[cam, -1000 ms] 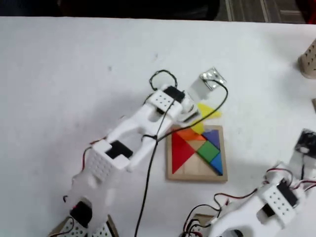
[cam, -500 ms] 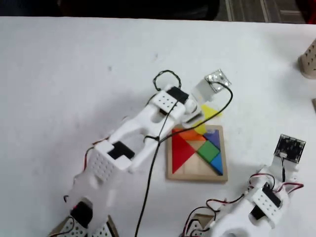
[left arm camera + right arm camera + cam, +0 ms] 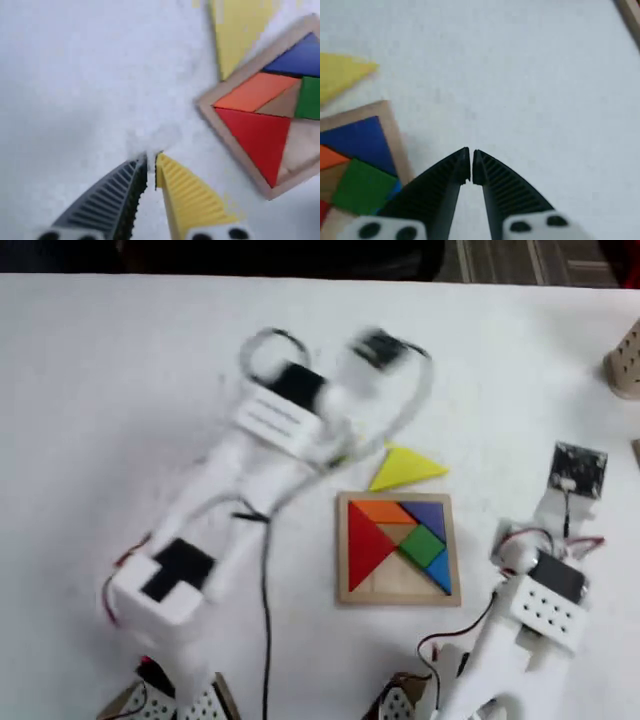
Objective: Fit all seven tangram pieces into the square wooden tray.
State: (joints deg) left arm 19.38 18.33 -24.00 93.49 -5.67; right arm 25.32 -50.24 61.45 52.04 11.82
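The square wooden tray [image 3: 345, 585] lies mid-table with red [image 3: 368, 540], orange, purple-blue, green and blue pieces in it; bare wood shows along its near side. A yellow triangle [image 3: 405, 468] lies on the table just beyond the tray. My left gripper [image 3: 340, 448] hovers just to the left of that triangle, shut on nothing. In the left wrist view, its tips [image 3: 151, 165] meet over white table, with the tray [image 3: 206, 104] and yellow triangle [image 3: 240, 30] off to one side. My right gripper [image 3: 471, 162] is shut and empty, just to the right of the tray [image 3: 395, 130].
A wooden block with holes [image 3: 625, 365] stands at the table's right edge. Wooden bases [image 3: 400, 695] sit under the arms at the front. The left arm's cable [image 3: 265, 570] hangs left of the tray. White table stretches far and left.
The left arm has drawn back up and to the left, off the yellow triangle, which now lies uncovered. The right arm has swung forward to the tray's right side.
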